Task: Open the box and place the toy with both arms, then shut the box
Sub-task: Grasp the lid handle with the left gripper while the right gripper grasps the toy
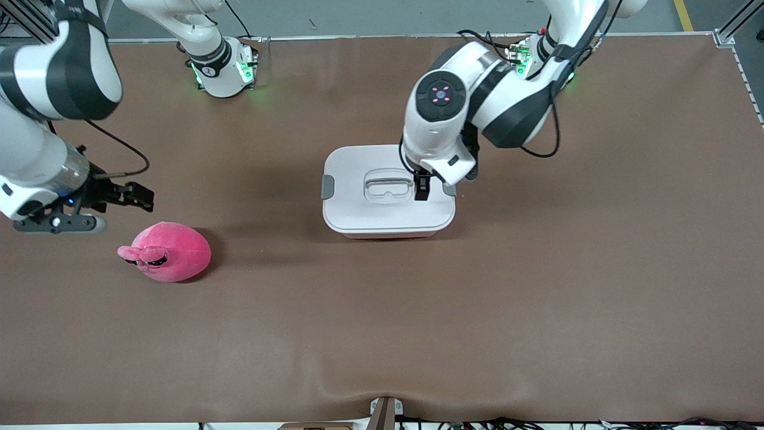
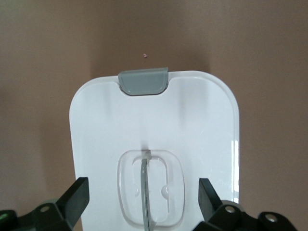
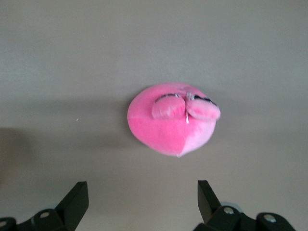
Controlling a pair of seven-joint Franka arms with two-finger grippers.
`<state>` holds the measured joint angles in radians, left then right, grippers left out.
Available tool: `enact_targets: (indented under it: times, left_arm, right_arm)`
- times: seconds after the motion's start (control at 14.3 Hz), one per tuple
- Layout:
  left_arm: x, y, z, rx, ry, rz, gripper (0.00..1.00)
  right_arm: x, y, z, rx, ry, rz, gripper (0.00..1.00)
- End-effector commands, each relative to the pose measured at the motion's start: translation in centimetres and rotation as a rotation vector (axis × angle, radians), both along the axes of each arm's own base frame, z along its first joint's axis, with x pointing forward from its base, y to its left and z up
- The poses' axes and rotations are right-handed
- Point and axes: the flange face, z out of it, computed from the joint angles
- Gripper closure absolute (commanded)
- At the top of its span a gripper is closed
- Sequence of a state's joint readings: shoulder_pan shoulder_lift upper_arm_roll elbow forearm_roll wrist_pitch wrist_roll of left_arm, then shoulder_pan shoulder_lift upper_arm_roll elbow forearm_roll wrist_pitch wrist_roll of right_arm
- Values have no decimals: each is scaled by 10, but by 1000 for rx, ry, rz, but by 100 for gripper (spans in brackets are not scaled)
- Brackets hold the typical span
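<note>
The box (image 1: pixel 388 224) stands mid-table with its white lid (image 1: pixel 352 203) on; a grey clip (image 1: pixel 327 186) shows at the end toward the right arm. My left gripper (image 1: pixel 421 189) hangs open just above the lid beside the recessed handle (image 1: pixel 387 186). In the left wrist view the handle (image 2: pixel 150 187) lies between the open fingers (image 2: pixel 77 197), with the lid (image 2: pixel 202 125) and a grey clip (image 2: pixel 143 82) past it. The pink toy (image 1: pixel 167 251) lies on the table toward the right arm's end. My right gripper (image 1: pixel 145 198) hovers open above the table beside it, holding nothing. The right wrist view shows the toy (image 3: pixel 172 120) ahead of the open right gripper (image 3: pixel 143 199).
The brown table mat (image 1: pixel 537 298) spreads wide around the box and the toy. The arm bases (image 1: pixel 224 71) stand along the table's edge farthest from the front camera. A small bracket (image 1: pixel 385 412) sits at the edge nearest to it.
</note>
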<state>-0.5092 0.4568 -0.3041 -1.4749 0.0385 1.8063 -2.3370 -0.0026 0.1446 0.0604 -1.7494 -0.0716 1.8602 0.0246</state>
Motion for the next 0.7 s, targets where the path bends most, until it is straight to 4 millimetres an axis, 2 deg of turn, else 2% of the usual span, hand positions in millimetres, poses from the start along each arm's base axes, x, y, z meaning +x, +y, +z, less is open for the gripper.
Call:
enact_targets:
  times: [0.0, 0.14, 0.35, 0.49, 0.63]
  left_arm:
    - [-5, -18, -13, 20, -41, 35, 0]
    - [-3, -19, -14, 7, -50, 40, 0]
    - [3, -26, -35, -18, -57, 43, 0]
    - [-3, -33, -35, -23, -61, 30, 0]
    - [0, -34, -33, -46, -77, 36, 0]
  right_arm:
    - [18, 7, -32, -14, -2, 124, 0]
    - [28, 1, -54, -9, -2, 229, 0]
    - [36, -8, -80, -6, 8, 301, 0]
    - [41, -9, -97, -36, 18, 325, 0]
    - [42, -11, -105, -56, 24, 337, 0]
